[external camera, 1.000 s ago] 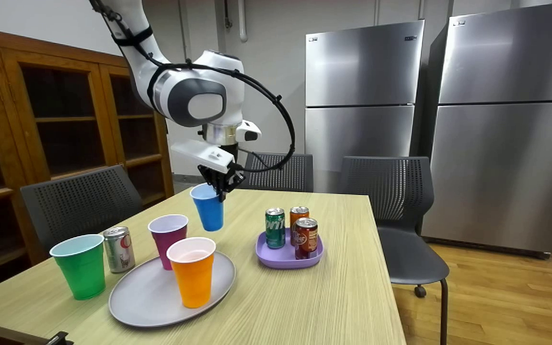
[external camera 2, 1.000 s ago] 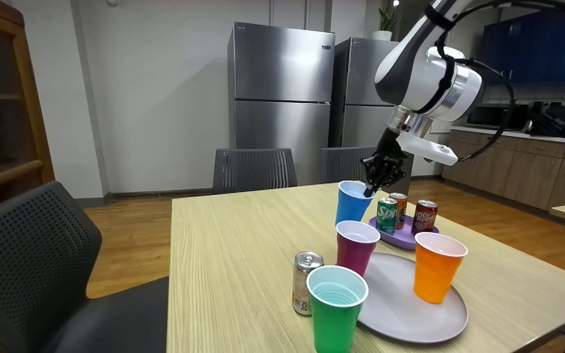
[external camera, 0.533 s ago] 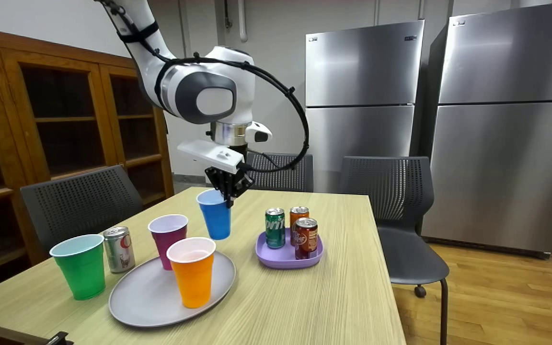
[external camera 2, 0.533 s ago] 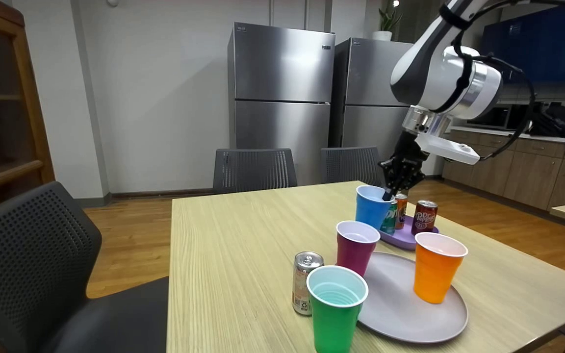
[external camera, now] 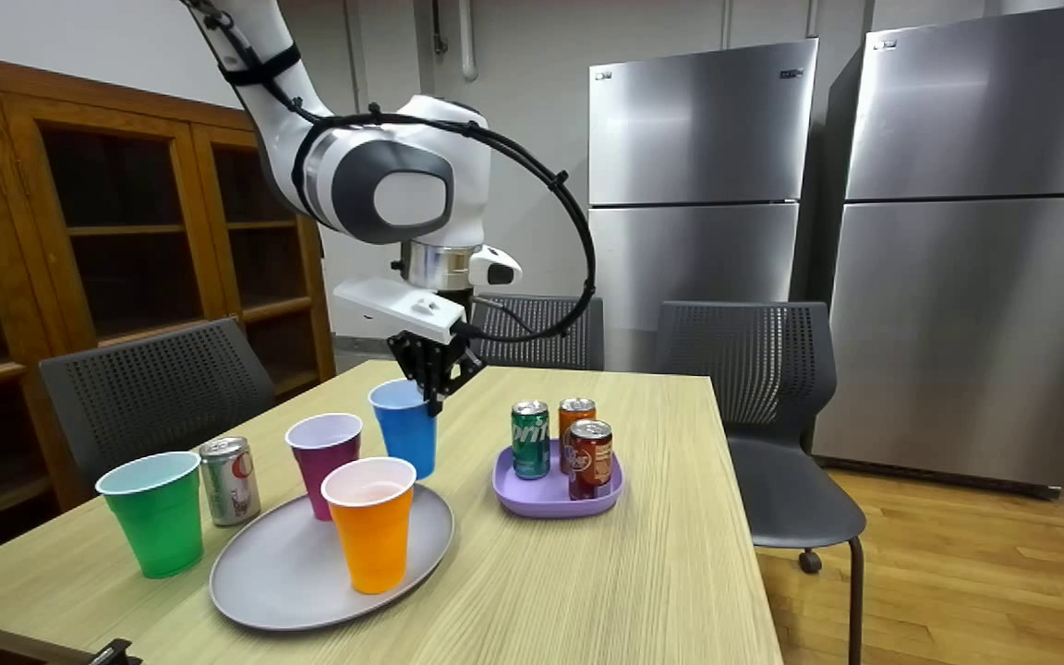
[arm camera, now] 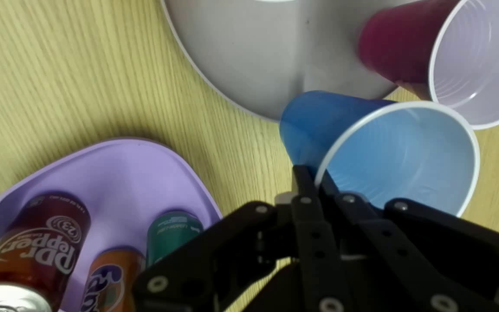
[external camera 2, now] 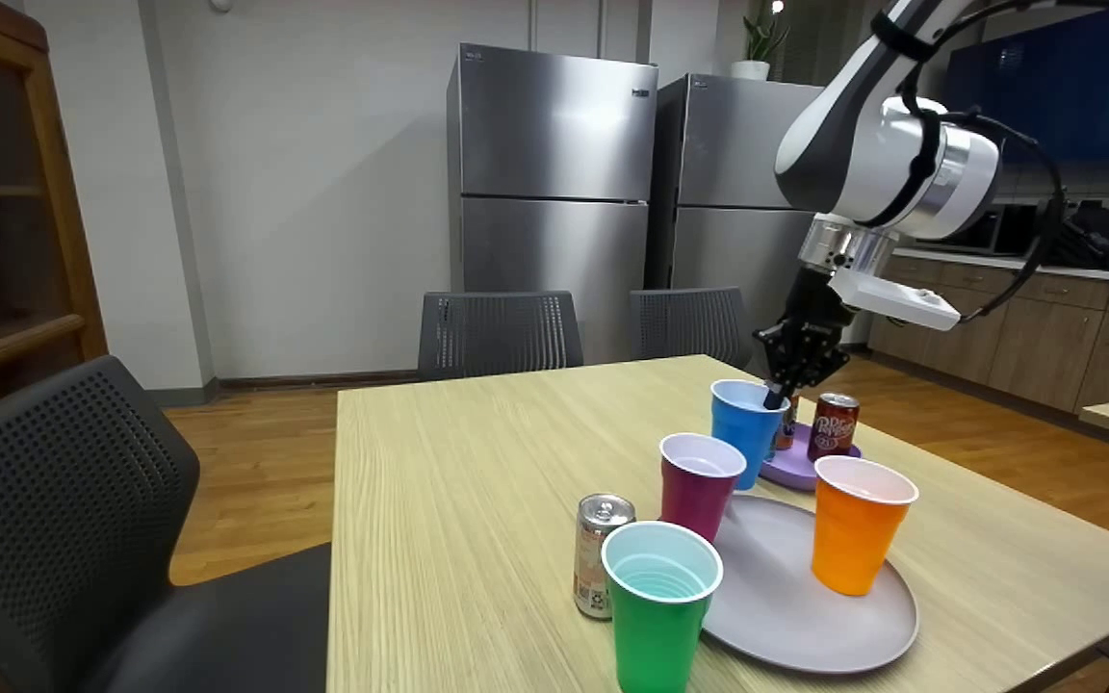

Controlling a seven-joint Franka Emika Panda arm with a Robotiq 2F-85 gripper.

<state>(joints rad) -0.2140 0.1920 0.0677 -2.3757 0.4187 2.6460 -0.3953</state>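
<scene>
"One blue cup [external camera: 405,443], smooth and tapered. Where is it?"

"On or just over the pale, straight-grained tabletop [external camera: 652,591], I can't tell which, beside the round, matte grey plate [external camera: 264,577]. The jaws are clamped on its white rim, one tip inside, one outside."

"And around it?"

"A purple cup [external camera: 322,466] and an orange cup [external camera: 370,545] stand on the plate. The metal Sprite can [arm camera: 171,234] stands in the rounded lavender tray [arm camera: 141,169]."

"Do the views agree?"

"The wrist view looks into the blue cup's glossy, pale inside. The green cup [external camera: 153,517] and silver can [external camera: 230,485] show in both exterior views only. In an exterior view, where a plant [external camera 2: 761,43] shows over a fridge [external camera 2: 730,144], the blue cup hides most of the Sprite can."

"And the arm?"

"The white arm [external camera: 412,199] reaches down from above, bent at the wrist, jaws pointing steeply down, a black cable [external camera: 590,268] looping off it."
</scene>
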